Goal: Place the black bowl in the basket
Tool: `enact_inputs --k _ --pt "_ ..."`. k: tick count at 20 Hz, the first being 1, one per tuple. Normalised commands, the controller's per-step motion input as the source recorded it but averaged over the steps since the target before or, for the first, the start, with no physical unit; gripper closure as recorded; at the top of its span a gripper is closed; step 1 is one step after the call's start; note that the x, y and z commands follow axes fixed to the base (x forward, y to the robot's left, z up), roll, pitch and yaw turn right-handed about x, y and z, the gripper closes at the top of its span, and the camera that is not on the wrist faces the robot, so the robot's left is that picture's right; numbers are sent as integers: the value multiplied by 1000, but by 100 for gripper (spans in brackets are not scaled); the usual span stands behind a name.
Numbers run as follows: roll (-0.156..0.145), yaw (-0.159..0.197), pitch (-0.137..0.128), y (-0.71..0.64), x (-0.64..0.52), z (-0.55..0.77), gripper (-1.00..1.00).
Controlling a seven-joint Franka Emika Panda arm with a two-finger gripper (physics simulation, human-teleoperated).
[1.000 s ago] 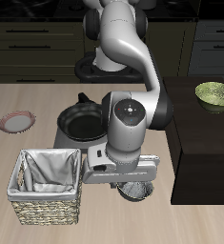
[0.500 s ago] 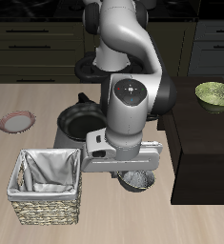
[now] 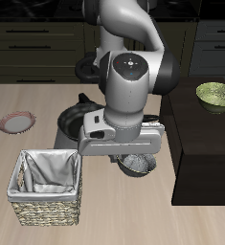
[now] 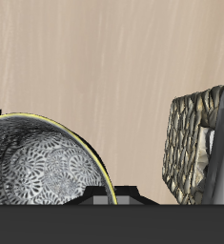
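1. black bowl (image 3: 136, 165) lower centre of exterior frame, round so no long axis, mouth up, under the arm, above the desk (image 3: 210, 220).
2. pincer (image 3: 133, 153) pinching the bowl rim; wrist view shows speckled inside (image 4: 42, 162).
3. basket (image 3: 49, 186) lower left, apart from the bowl.

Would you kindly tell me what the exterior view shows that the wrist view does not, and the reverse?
Only the exterior view shows the frying pan, the green bowl, the small plate and the robot arm. Only the wrist view shows the grey speckled inside of the black bowl up close; the arm hides only the back part of it from outside. Both show the black bowl, the basket and the table.
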Motion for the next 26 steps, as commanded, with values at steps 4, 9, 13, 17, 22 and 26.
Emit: enact_inputs --k 4,9,13,17,22,26 --pt "-7 20 -73 -126 -160 488 100" --pt "-12 13 -76 -178 -147 530 100" --pt "-8 -2 -58 -150 -118 457 100" --pt "-13 -10 -43 -126 -47 349 100" --pt "-14 5 -34 -153 -53 251 100" --pt "-55 3 -33 -355 98 170 100"
